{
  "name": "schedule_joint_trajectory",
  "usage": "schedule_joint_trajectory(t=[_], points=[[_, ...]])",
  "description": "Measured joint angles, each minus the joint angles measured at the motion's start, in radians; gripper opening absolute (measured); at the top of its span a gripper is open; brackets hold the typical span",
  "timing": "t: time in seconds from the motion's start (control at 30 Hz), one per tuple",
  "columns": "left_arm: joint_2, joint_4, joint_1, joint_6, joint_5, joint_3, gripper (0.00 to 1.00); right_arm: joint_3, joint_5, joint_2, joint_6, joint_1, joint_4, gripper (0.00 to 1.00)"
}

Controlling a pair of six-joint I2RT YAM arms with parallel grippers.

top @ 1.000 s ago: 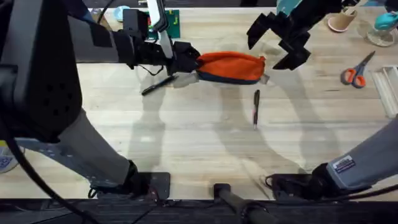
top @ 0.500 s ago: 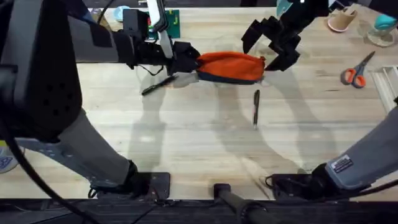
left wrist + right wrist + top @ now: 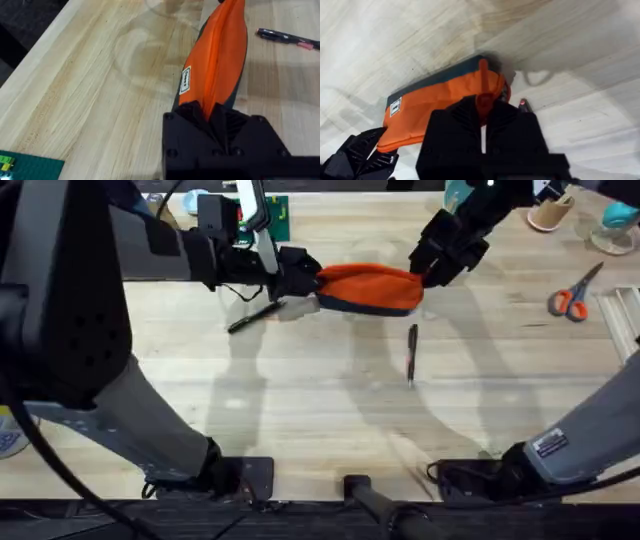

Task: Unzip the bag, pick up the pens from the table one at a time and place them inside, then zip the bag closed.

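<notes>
Grippers are working both ends of the orange pencil pouch [image 3: 370, 286], which is held up lengthwise from 9 o'clock to 3 o'clock above the wooden table [image 3: 320, 420]. I am seeing the left gripper [image 3: 305, 283] pinching the pouch's 9 o'clock end; in the left wrist view its black fingers [image 3: 192, 120] are pressing together on the orange fabric fold, with the pouch [image 3: 217, 55] running away from them and a small white label showing on its side. The right gripper [image 3: 432, 264] is sitting at the pouch's 3 o'clock end, and in the right wrist view its fingers [image 3: 465, 125] are closing on the orange zipper pull tab [image 3: 483, 87], with only a thin gap showing between them. One black pen [image 3: 411, 352] is lying on the table at about 5 o'clock from the pouch, well apart from it, pointing roughly toward 6 o'clock. The other black pen [image 3: 255, 317] is lying tilted at about 8 o'clock from the pouch, just below the left gripper. Orange-handled scissors [image 3: 574, 294] are resting far out at 3 o'clock.
</notes>
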Motion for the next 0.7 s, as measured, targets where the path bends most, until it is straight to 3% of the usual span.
schedule_joint_trajectory(t=[0.7], points=[[0.000, -0.002, -0.015, 0.000, 0.001, 0.000, 0.041, 0.001, -0.094, -0.005, -0.012, -0.077, -0.057, 0.032]])
